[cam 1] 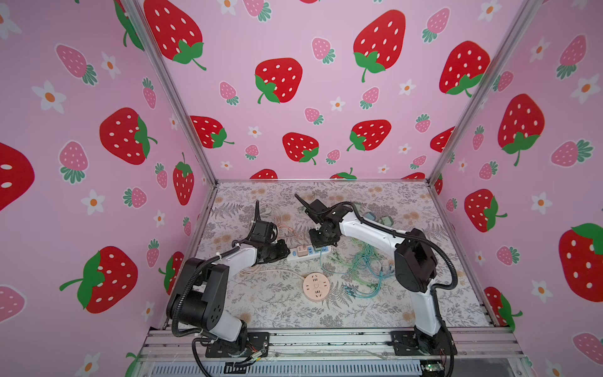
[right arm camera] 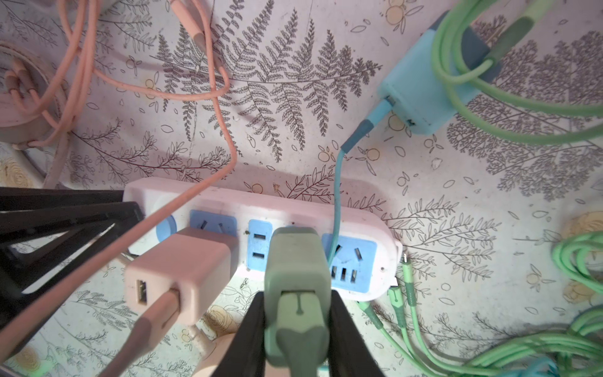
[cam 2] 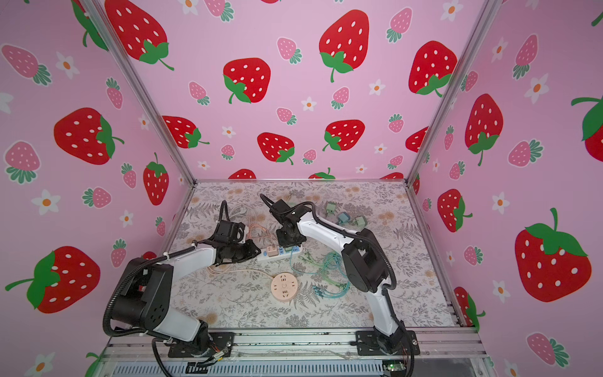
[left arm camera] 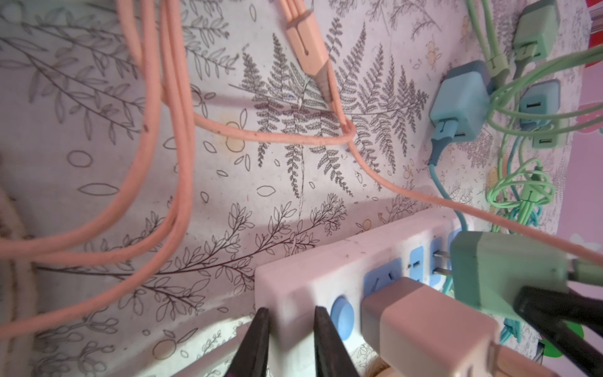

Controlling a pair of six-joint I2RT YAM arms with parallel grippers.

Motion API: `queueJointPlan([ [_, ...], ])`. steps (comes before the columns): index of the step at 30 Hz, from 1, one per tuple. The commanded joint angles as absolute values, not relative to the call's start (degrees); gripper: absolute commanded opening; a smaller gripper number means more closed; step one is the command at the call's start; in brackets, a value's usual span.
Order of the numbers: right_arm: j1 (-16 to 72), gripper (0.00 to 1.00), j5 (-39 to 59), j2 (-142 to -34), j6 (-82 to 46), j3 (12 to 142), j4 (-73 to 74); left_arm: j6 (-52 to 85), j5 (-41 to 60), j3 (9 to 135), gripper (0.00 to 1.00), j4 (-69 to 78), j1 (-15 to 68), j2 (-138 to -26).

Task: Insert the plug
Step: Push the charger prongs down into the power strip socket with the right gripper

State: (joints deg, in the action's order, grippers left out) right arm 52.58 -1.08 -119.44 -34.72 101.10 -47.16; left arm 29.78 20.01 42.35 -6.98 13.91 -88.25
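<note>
Right claw [right arm camera: 297, 295]: closed on the green plug [right arm camera: 297, 261], one black finger [right arm camera: 251, 329] flat against each side of its body. A green cable leaves the plug's back end between the fingers.

Green plug: over the white power strip [right arm camera: 293, 209], between the blue two-slot outlet [right arm camera: 259, 244] and the blue three-hole outlet [right arm camera: 352, 251]. The left wrist view shows its two metal prongs [left arm camera: 440, 261] meeting the strip's face with bare metal showing, so it is not seated flush. How deep the prongs sit, I cannot tell.

Left claw [left arm camera: 289, 313]: narrowly parted and clamped on the strip's switch end. One finger [left arm camera: 257, 339] is at the end edge, its partner just beside the round blue button [left arm camera: 341, 318].

Pink adapter [right arm camera: 182, 271]: plugged into the strip beside the button, a pink cable running from its back.

Strip lies on the floral table [cam 1: 277, 310], between the two arms in both top views. Round pink socket [cam 1: 315, 286] lies nearer the arm bases, apart from the strip. Blue adapter [right arm camera: 421, 94] lies loose on the table beyond the strip, with green cable looped over it.
</note>
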Motion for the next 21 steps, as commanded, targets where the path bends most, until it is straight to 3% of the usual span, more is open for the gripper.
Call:
queueJointPlan([
  [1, 52.89, 0.00, -5.07, -120.44, -35.14, 98.91, -48.37, 29.44, 22.05, 41.40, 0.26, -6.54, 14.57, -89.90],
  [21, 54.29, 0.00, -9.91, -126.80, -34.97, 101.10, -52.65, 29.62, 23.12, 41.11, 0.25, -5.53, 14.53, -89.90],
])
